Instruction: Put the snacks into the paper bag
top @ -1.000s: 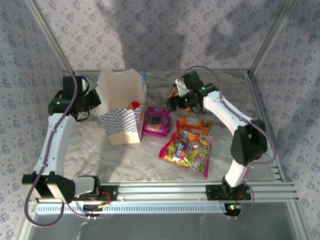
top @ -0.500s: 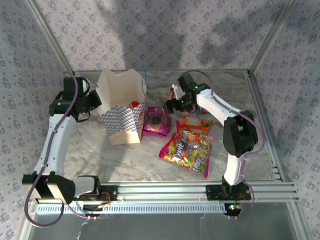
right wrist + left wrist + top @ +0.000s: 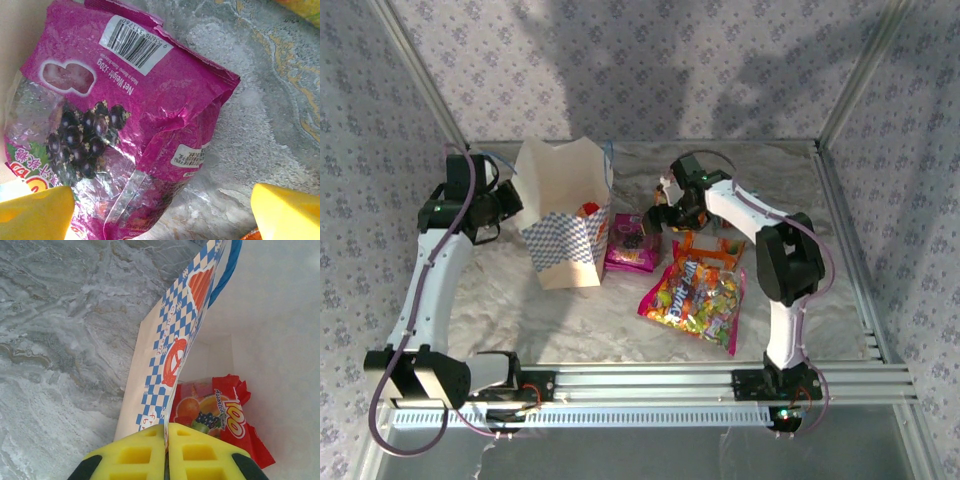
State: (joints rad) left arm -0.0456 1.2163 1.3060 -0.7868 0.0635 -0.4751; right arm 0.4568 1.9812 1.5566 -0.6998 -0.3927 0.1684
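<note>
Now: lining up the next pick for the bag

Left end effector [image 3: 166, 434] is clenched on the rim of the cream paper gift bag with blue-and-white checkered band [image 3: 167, 360]. Its pads pinch the wall so the mouth gapes. Bag stands upright on the grey marbled worktop [image 3: 520, 300], left of centre. A red glossy candy packet [image 3: 227, 412] lies inside at the bottom.

Right end effector [image 3: 160, 210] hangs released, jaws wide, just over the purple glossy grape-candy packet [image 3: 120, 110]. That packet lies flat on the worktop just beside the bag's right wall. The larger multicoloured packet with pink edges [image 3: 695, 295] and the orange packet [image 3: 712, 248] lie nearer the right arm, not bagged.

Step in hand, IMO: approach for the purple pkt. Next move needs the right end effector down w/ fingers astride the pkt's crinkled body. Then a firm close (film looks slippery), a lift over the rim, and a drop into the open mouth w/o knocking the bag wall.
</note>
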